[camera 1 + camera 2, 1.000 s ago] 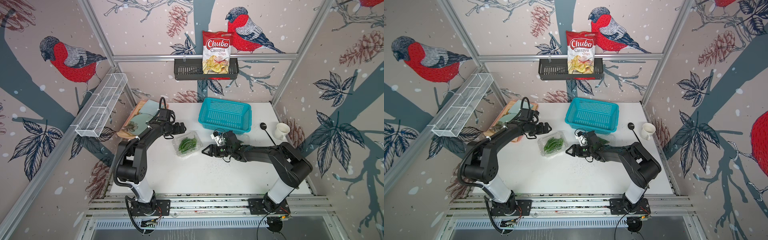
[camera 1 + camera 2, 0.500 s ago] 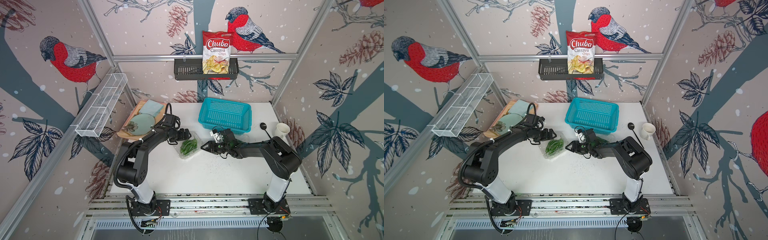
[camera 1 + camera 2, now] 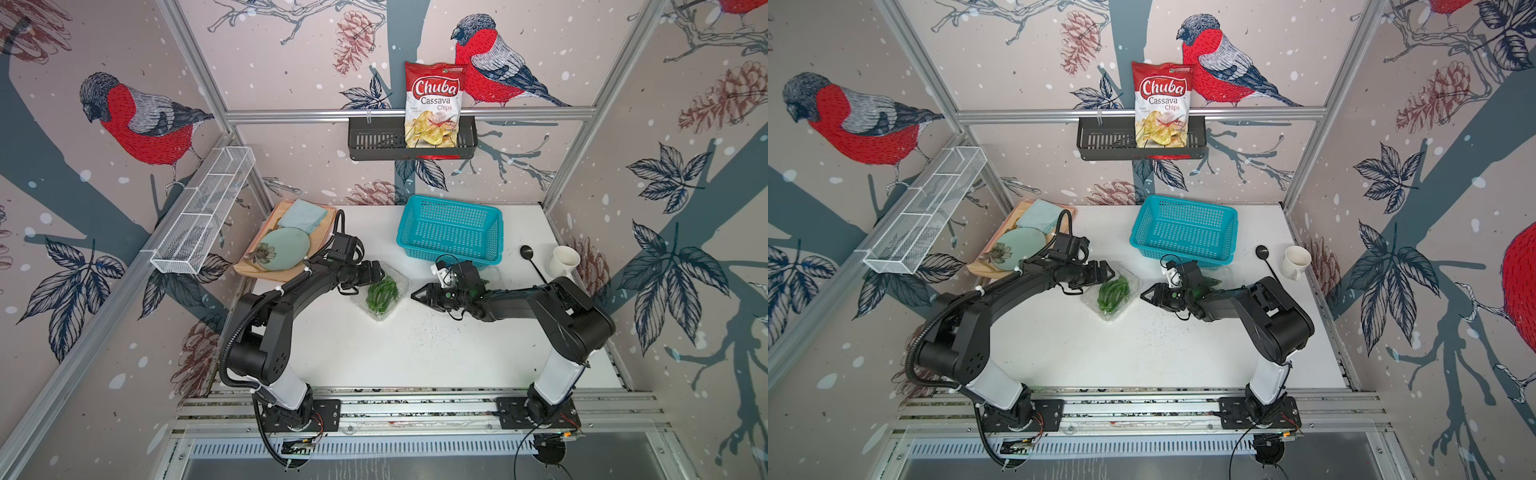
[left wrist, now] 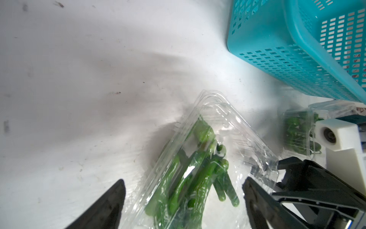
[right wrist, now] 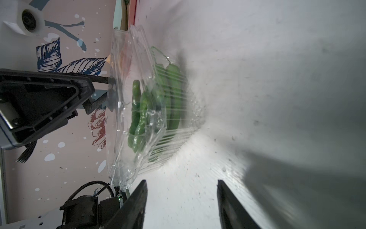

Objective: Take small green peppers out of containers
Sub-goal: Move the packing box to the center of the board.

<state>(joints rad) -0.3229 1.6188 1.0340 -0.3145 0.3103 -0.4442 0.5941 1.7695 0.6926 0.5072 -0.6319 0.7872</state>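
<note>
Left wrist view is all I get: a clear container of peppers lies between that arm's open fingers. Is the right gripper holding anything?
Observer: No. The right wrist view shows the right gripper open over bare table, with nothing in it.
Operator: What lies on the right arm's side of the basket, outside my frame?
Observer: In both top views, a white cup stands there with a black spoon lying beside it.
</note>
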